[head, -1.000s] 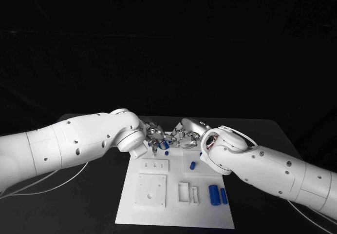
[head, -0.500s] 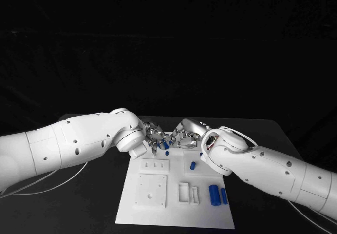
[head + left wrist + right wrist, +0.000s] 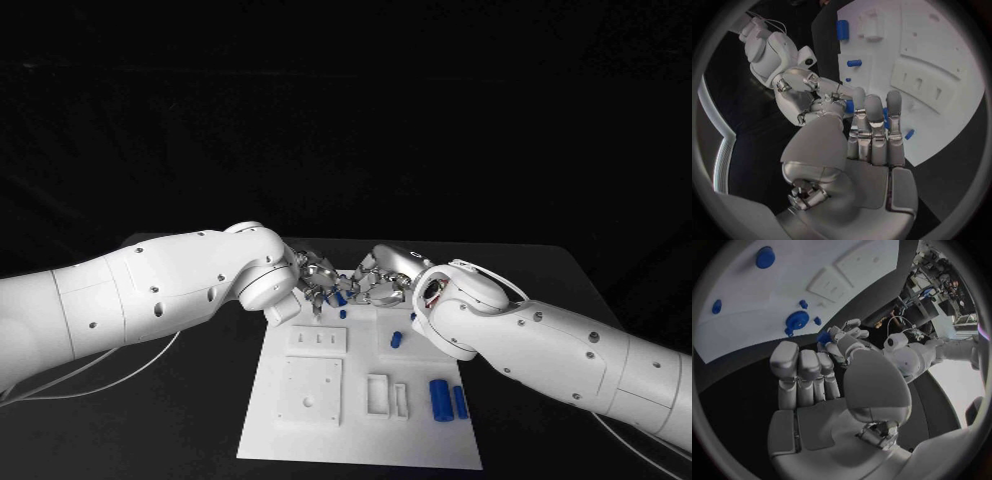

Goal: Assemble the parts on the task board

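The white task board lies in the middle of the table. At its far end my two hands meet. My left hand pinches a small blue part in its fingertips; the same blue part shows in the right wrist view, and the blue part shows behind my left hand in the left wrist view. My right hand faces it, and my right hand has its fingers bent toward its thumb, at the blue part. A blue gear lies on the board just past them.
Two blue cylinders lie side by side at the board's near right. A blue peg and another blue piece stand mid-board. White raised blocks take up the board's left half. Black table surrounds the board.
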{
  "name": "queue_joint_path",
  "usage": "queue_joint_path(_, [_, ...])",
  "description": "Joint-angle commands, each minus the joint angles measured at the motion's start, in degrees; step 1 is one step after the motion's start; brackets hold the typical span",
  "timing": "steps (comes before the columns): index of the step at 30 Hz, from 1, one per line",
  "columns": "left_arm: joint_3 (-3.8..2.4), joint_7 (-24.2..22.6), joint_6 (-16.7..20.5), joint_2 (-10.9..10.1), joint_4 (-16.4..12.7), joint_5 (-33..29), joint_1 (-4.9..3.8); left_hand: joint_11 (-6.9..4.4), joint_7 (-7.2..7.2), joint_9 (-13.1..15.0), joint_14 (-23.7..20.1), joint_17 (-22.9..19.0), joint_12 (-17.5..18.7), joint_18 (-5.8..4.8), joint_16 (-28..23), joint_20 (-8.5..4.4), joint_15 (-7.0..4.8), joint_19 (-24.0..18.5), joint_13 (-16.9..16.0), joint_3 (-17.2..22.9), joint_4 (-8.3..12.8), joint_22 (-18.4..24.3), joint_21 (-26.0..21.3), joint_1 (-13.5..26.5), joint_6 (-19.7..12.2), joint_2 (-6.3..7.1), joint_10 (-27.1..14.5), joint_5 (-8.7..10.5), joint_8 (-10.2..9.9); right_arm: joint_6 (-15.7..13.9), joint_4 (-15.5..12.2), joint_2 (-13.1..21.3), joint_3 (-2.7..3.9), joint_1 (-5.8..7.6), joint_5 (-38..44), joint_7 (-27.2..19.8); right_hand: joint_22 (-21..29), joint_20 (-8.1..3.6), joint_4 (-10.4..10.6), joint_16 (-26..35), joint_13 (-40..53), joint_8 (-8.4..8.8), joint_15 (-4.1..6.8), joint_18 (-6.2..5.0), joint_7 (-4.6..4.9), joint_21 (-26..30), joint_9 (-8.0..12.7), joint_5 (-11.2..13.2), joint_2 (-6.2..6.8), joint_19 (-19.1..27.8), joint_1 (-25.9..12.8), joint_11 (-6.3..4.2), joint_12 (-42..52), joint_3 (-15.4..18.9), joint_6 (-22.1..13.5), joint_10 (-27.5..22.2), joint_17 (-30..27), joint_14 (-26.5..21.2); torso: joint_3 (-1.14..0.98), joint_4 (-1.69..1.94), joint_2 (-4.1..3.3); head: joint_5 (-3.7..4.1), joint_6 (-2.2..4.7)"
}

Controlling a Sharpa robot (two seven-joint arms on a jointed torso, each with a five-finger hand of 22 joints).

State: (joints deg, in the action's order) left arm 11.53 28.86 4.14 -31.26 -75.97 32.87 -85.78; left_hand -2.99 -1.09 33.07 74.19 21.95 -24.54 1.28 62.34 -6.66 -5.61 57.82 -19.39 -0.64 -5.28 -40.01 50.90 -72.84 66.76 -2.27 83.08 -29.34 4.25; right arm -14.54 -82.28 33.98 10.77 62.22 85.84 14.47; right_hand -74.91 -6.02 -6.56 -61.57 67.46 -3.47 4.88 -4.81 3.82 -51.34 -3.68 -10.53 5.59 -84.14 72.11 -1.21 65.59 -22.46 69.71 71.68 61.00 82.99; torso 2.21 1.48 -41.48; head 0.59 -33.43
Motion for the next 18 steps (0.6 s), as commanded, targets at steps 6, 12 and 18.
queue_joint_path(6, [-0.02, -0.39, -0.98, 0.11, 0.04, -0.70, -0.10, 0.01, -0.13, 1.34, -0.47, -0.01, 0.74, 0.03, 0.54, -0.04, -0.04, -0.63, 0.43, 3.18, 3.15, -0.70, 0.14, -1.84, -1.03, -0.85, -0.06, -1.25, 0.59, 0.67, -0.03, 0.03, -0.01, -0.04, 0.28, -0.43, -6.39, -0.36, 0.11, 0.33, 0.06, -0.12, 0.33, 0.72, -0.52, 0.19, -0.06, -0.15, -0.62, -2.71, -0.27, -0.44, -0.12, -0.04, 0.95, -0.05, 0.08, -0.01, -0.01, 0.01, -0.01, 0.00, -0.05])
queue_joint_path(12, [-0.01, -1.07, -0.27, 0.36, 0.29, -1.15, -0.07, 0.15, -0.31, 2.38, -0.37, 0.21, 1.60, 0.26, 0.90, -0.07, -0.08, -0.95, 1.14, 5.41, 5.32, -1.38, 0.70, -2.92, -0.62, -1.72, 0.80, -1.58, 1.05, 0.72, 0.01, -0.07, -0.02, -0.04, 0.21, -0.52, -6.37, -0.35, 0.02, 0.40, -0.03, -0.11, 0.32, 0.70, -0.49, 0.26, -0.05, -0.14, -0.55, -2.69, -0.30, -0.42, -0.24, 0.00, 0.86, -0.16, 0.05, -0.02, -0.01, -0.01, -0.01, -0.07, -0.12])
queue_joint_path(18, [0.00, -2.04, 1.07, 0.45, 0.53, -2.12, -0.05, 0.05, -0.01, 3.23, 0.00, 0.45, 2.91, 0.32, 1.14, -0.30, -0.34, -1.13, 1.92, 7.97, 7.31, -2.06, 1.23, -1.76, 0.99, -1.61, 2.25, -1.87, 0.87, 0.61, 0.26, -0.12, -0.10, -0.04, -0.05, -0.56, -6.33, -0.32, 0.09, 0.49, -0.28, -0.10, 0.27, 0.65, -0.38, 0.45, -0.02, -0.20, -0.17, -2.66, -0.50, -0.34, -0.52, 0.25, 0.39, -0.41, -0.02, -0.04, -0.01, -0.04, 0.01, -0.01, -0.19])
